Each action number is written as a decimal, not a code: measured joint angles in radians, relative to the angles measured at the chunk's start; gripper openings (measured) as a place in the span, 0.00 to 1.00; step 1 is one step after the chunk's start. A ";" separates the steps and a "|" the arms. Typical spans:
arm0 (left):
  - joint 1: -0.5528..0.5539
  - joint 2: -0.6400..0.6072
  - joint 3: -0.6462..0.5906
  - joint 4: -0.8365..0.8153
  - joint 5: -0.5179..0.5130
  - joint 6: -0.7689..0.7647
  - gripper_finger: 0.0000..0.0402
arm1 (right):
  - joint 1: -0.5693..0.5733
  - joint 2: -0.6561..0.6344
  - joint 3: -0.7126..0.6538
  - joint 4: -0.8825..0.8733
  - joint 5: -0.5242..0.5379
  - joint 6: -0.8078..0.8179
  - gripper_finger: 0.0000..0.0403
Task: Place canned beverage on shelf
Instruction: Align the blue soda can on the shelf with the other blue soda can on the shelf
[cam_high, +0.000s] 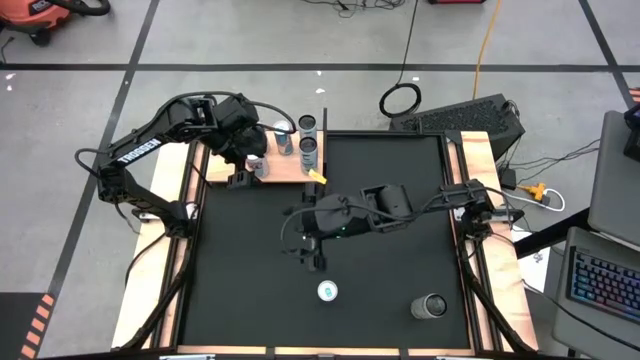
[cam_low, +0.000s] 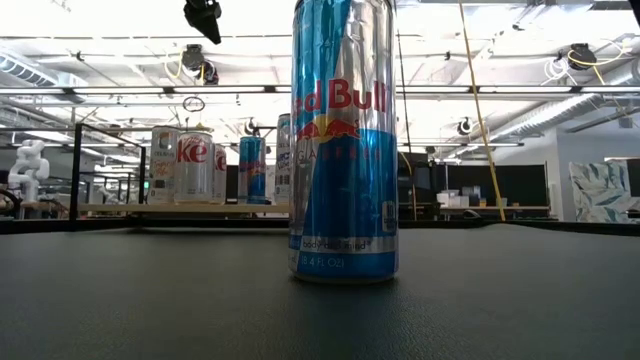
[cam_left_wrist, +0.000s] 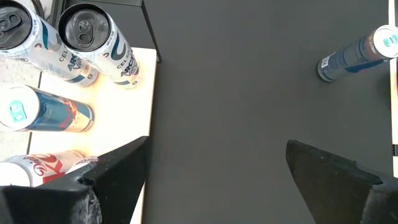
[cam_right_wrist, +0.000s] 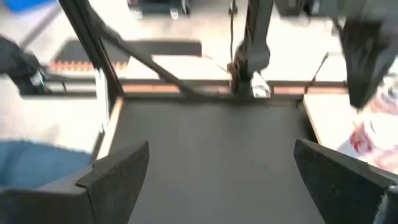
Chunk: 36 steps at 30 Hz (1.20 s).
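Both sets of jaws stand released, and neither holds anything. The left gripper (cam_left_wrist: 211, 168) hangs over the inner edge of the shelf (cam_left_wrist: 140, 81), one finger above the wood and the other above the black mat (cam_high: 330, 230), which reads as a hand that has just let go or is waiting beside the stock it has set down. The right gripper (cam_right_wrist: 221, 168) hovers wide open over the middle of the mat, looking across bare mat toward the left arm, and seems placed to come down on one of the cans not yet stowed. Nearest to it on the mat is a tall blue and silver energy drink can (cam_low: 343, 140), upright toward the worktop's near edge and well apart from the shelf; this is probably the next canned beverage to go. A darker can (cam_high: 432, 305) sits near the worktop's near right corner, and whether it stands or lies cannot be told. The shelf lies at the far left corner of the worktop, a light-wood board with thin black uprights, and serves as the container: it carries two silver cans (cam_left_wrist: 93, 43) with their tops showing, a blue can (cam_left_wrist: 46, 112), red and white cola cans and another pale can, grouped closely, with bare wood between them and the mat.
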 joint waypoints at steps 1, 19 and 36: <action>0.000 0.000 0.000 0.000 0.000 0.000 0.93 | 0.000 0.000 0.000 0.024 -0.001 0.000 0.95; 0.000 0.000 0.000 -0.006 0.000 0.000 0.93 | -0.024 0.000 0.000 0.146 -0.049 0.076 0.95; 0.000 0.000 0.000 -0.035 0.001 -0.002 0.93 | 0.087 0.117 0.000 -0.418 -0.082 0.263 0.95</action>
